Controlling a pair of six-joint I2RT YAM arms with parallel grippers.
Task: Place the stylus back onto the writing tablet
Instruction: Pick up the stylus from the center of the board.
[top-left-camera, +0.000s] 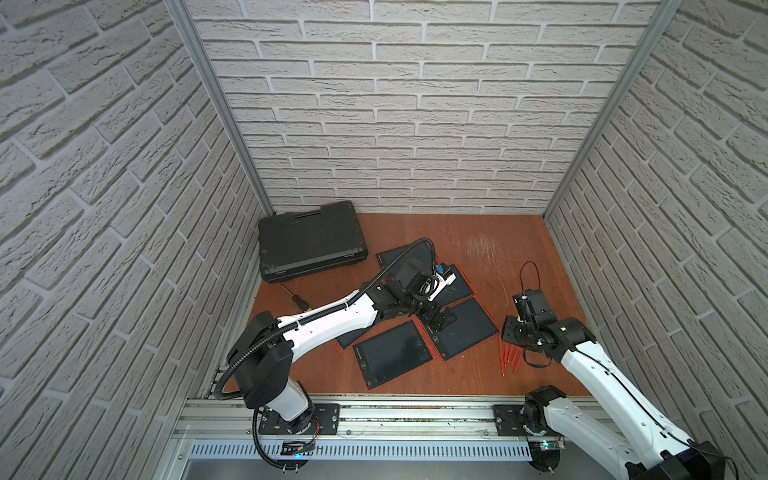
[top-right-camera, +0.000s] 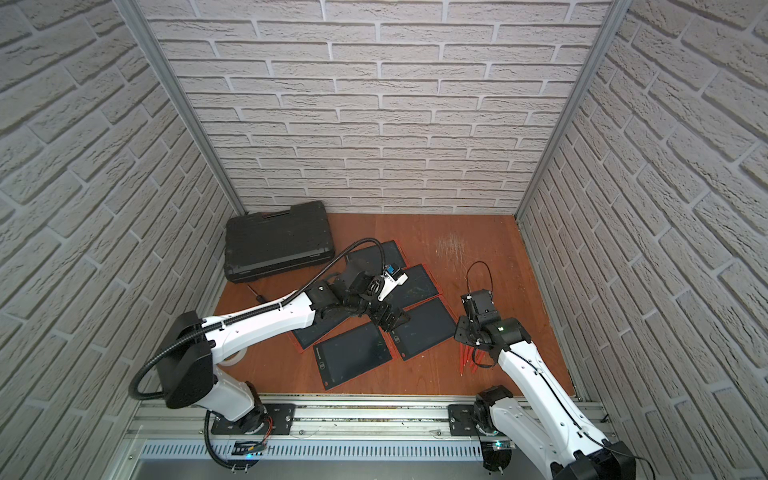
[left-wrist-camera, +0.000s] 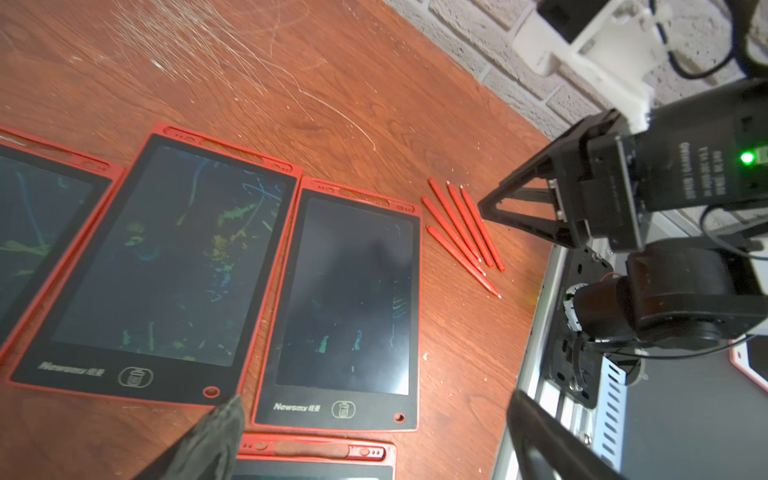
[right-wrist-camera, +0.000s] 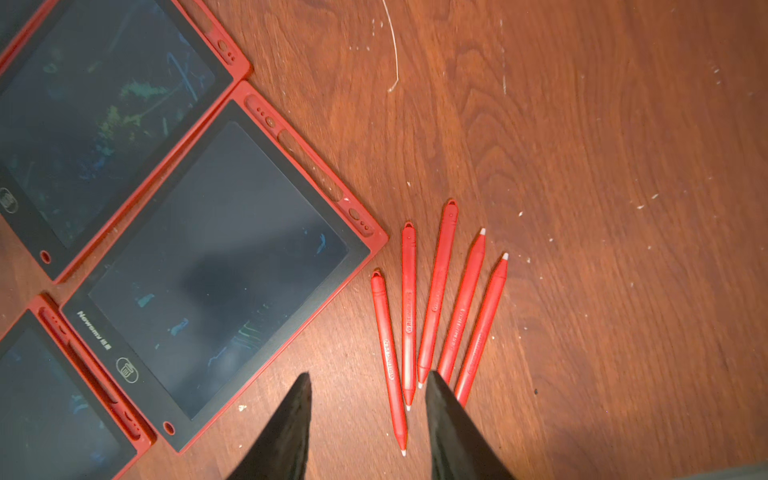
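Note:
Several red styluses (right-wrist-camera: 436, 307) lie fanned out on the wooden table (right-wrist-camera: 602, 208), also seen in both top views (top-left-camera: 510, 356) (top-right-camera: 469, 359) and in the left wrist view (left-wrist-camera: 461, 230). My right gripper (right-wrist-camera: 369, 374) hovers just over their near ends. Its jaws stand apart with nothing between them, and it grips nothing. Several red-framed writing tablets (top-left-camera: 390, 353) with dark screens lie in the middle; the nearest one to the styluses (right-wrist-camera: 224, 266) is a short way beside them. My left gripper (left-wrist-camera: 376, 397) is wide open above the tablets (left-wrist-camera: 349, 299), holding nothing.
A black carrying case (top-left-camera: 311, 241) lies at the back left, with a screwdriver (top-left-camera: 296, 297) in front of it. A roll of tape (top-right-camera: 232, 357) sits by the left arm's base. Brick walls enclose three sides, and a metal rail (top-left-camera: 374, 415) runs along the front.

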